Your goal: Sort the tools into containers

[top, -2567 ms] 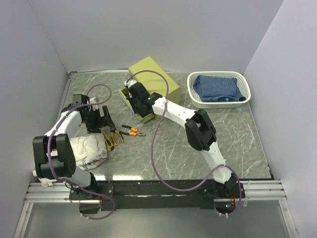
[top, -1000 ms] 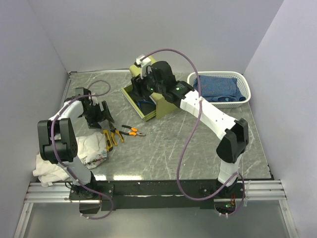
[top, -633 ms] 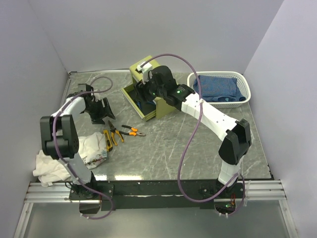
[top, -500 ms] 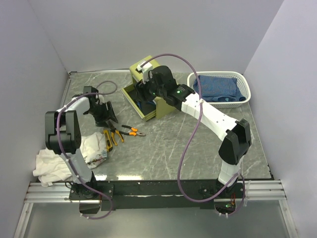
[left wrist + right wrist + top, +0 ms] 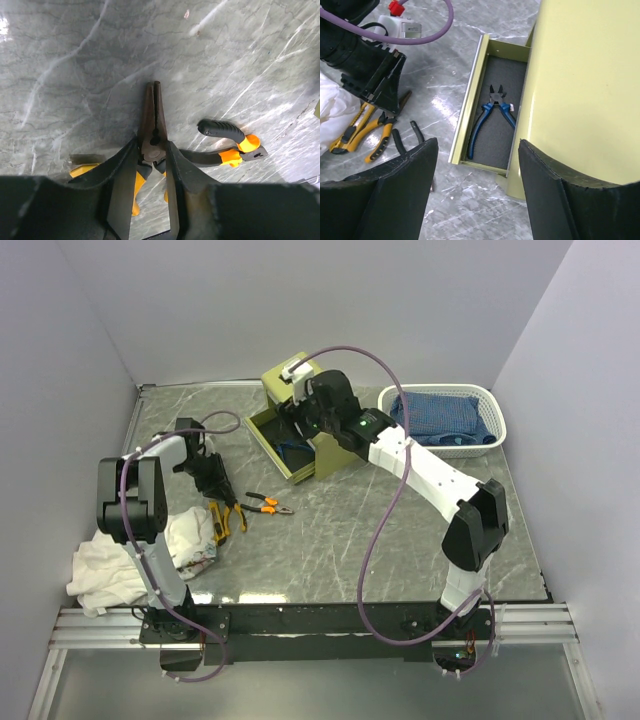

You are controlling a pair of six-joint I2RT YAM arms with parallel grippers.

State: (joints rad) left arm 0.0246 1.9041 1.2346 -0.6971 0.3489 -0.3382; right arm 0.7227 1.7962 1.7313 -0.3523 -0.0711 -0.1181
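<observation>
My left gripper (image 5: 152, 152) is down on the table, shut on the joint of the yellow-handled pliers (image 5: 154, 115), whose nose points away from it. The same pliers (image 5: 232, 515) lie left of centre in the top view. Orange-and-black pliers (image 5: 227, 150) lie just to the right, and a yellow utility knife (image 5: 215, 525) to the left. The olive cabinet (image 5: 580, 90) has one drawer (image 5: 467, 110) pulled out with blue-handled pliers (image 5: 492, 120) inside. My right gripper (image 5: 477, 145) hovers open and empty above that drawer.
A white basket (image 5: 445, 420) with blue cloth stands at the back right. A crumpled white cloth (image 5: 110, 570) lies at the front left beside the left arm. Grey walls close in the left, back and right sides.
My left gripper has swung toward the tools, come down over the yellow-handled pliers and closed on their joint. The right gripper has opened and risen above the open drawer.
</observation>
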